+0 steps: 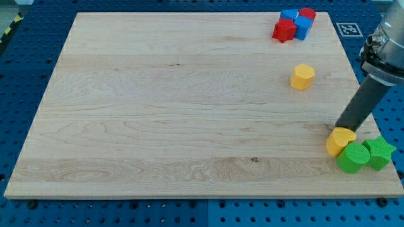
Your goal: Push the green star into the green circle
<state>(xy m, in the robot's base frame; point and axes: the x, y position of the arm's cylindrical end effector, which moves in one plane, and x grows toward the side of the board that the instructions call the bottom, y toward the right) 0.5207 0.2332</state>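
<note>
The green star sits at the view's bottom right, near the board's right edge. The green circle lies just to its left, touching it. A yellow heart block rests against the circle's upper left. My tip is at the yellow heart's top edge, above and left of the green star, with the dark rod slanting up to the right.
A yellow hexagon block lies in the right half of the wooden board. A cluster of red and blue blocks sits at the top right corner. The board's right and bottom edges are close to the green blocks.
</note>
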